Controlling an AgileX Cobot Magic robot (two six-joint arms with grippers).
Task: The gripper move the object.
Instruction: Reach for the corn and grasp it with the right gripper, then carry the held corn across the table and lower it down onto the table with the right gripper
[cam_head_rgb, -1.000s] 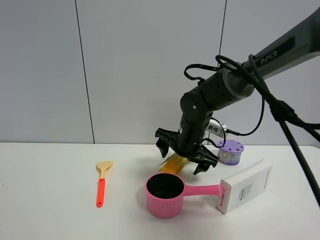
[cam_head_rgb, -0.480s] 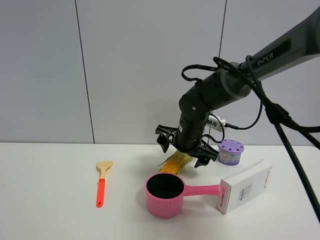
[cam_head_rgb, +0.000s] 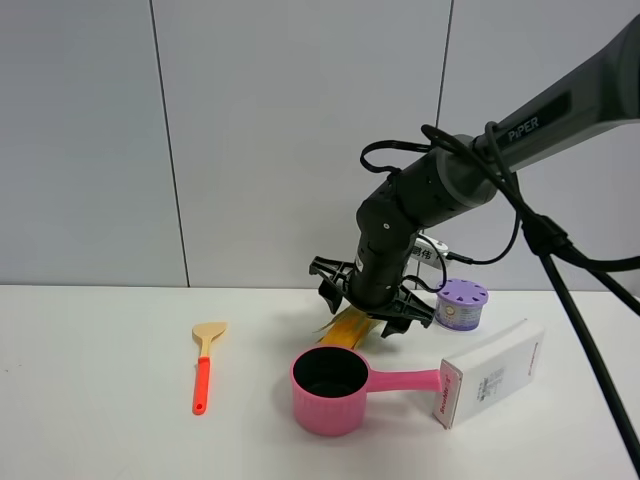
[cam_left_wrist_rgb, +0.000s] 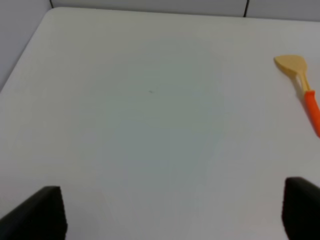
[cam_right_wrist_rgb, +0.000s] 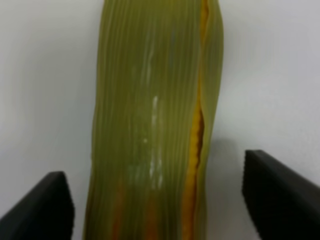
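Right black two-fingered gripper (cam_head_rgb: 365, 306) (cam_right_wrist_rgb: 160, 200): jaws partly open and closing, gripping nothing. It hangs low over the large toy corn cob with green husk and yellow-orange kernels (cam_head_rgb: 347, 327) (cam_right_wrist_rgb: 150, 125). In the right wrist view one black finger (cam_right_wrist_rgb: 47, 207) shows on each side of the cob, with bare white table visible between each finger and the husk, so no contact.

The cob lies on the white tabletop (cam_head_rgb: 100, 420), just behind the pink plastic saucepan (cam_head_rgb: 328, 392). Its near end is hidden by the pan rim and its far end by the gripper. The husk is split along one side, with kernels showing through.

Right of the gripper: small jar with purple lid (cam_head_rgb: 461, 304). Right of the pan handle: white rectangular box (cam_head_rgb: 490, 372).

Well left of the pan: wooden spatula with orange handle (cam_head_rgb: 203, 365) (cam_left_wrist_rgb: 300, 85).

Left black gripper (cam_left_wrist_rgb: 170, 215): jaws wide apart, nothing between them, above bare table.
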